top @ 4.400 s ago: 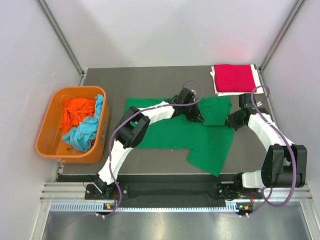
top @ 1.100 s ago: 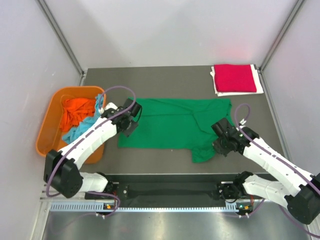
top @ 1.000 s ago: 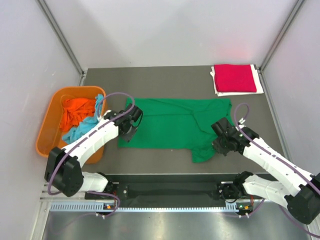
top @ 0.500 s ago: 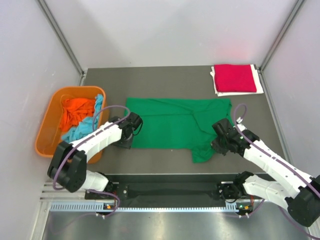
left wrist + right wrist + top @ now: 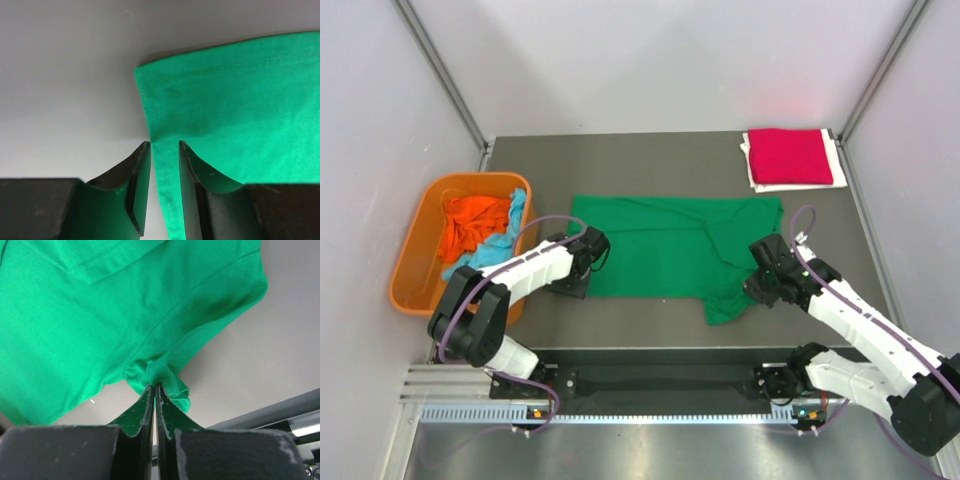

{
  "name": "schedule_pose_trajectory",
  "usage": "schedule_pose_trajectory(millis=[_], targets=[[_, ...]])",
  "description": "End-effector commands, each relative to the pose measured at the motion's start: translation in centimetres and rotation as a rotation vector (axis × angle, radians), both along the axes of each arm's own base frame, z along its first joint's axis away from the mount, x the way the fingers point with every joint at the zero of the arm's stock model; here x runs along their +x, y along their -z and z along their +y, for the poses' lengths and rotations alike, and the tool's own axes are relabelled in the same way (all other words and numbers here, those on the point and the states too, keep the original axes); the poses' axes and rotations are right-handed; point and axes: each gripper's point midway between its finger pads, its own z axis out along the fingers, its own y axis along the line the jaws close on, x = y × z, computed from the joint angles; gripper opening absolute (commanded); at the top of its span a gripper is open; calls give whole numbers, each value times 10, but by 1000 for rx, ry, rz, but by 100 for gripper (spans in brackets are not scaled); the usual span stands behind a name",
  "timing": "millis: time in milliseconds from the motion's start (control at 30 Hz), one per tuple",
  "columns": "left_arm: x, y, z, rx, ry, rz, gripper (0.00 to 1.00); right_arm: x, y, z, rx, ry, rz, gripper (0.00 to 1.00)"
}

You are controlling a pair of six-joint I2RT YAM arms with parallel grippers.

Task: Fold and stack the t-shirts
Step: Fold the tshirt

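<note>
Broadly, the job looks about a quarter done. In the overhead view one crimson red cloth t-shirt [image 5: 788,156] lies folded into a flat rectangle at the far right corner of the dark grey matte table [image 5: 620,160]. A crumpled orange t-shirt [image 5: 472,220] and a light blue t-shirt [image 5: 463,266] sit unfolded in the rigid orange plastic tub [image 5: 408,275]. The bright green short-sleeved t-shirt [image 5: 660,255] lies spread mid-table, soft and slightly rumpled, with the left gripper [image 5: 572,283] at its near left corner and the right gripper [image 5: 757,285] at its near right. From the left wrist, the thin knit shows a stitched hem and a squared corner, and the jaws stand part open astride that edge, pinching nothing. From the right wrist, the black fingers [image 5: 135,415] are clenched on a puckered bunch of green cloth, beside a rounded lobe lying on the table.
</note>
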Motion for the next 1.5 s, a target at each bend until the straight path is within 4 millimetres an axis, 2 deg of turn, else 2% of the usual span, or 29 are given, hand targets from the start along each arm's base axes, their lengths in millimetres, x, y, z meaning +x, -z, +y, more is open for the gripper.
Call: schedule_pose_trajectory(millis=[0, 100, 333, 433, 467, 600, 700, 867, 933, 1133, 1167, 1233, 1267, 1467], targets=[[6, 9, -1, -9, -78, -35, 34, 7, -2, 3, 13, -10, -23, 0], [7, 14, -5, -17, -72, -36, 34, 7, -2, 4, 17, -15, -15, 0], [-8, 24, -4, -8, -93, -5, 27, 7, -1, 2, 18, -7, -12, 0], [-6, 22, -3, 4, -80, -11, 11, 7, -2, 1, 18, 1, -15, 0], [-5, 20, -3, 11, -78, -13, 0, 8, -3, -1, 10, 6, -17, 0], [8, -4, 1, 70, -42, -37, 0, 12, -16, -14, -39, 52, -42, 0], [26, -30, -1, 117, -8, -63, 0, 22, -32, -27, -92, 103, -90, 0], [45, -47, -1, 150, 16, -128, 0, 39, -50, -42, -154, 154, -134, 0], [54, -54, -2, 158, 18, -162, 0, 45, -50, -51, -179, 179, -122, 0], [76, -61, -3, 210, 27, -143, 0, 77, -57, -69, -221, 175, -118, 0], [79, -55, -3, 226, 34, -121, 0, 85, -66, -71, -220, 178, -135, 0], [90, -56, -6, 218, 34, -106, 0, 96, -70, -79, -242, 185, -114, 0], [93, -49, -6, 227, 36, -84, 0, 99, -70, -81, -245, 181, -108, 0], [111, -38, -3, 228, 11, -48, 0, 123, -62, -86, -256, 164, -69, 0]])
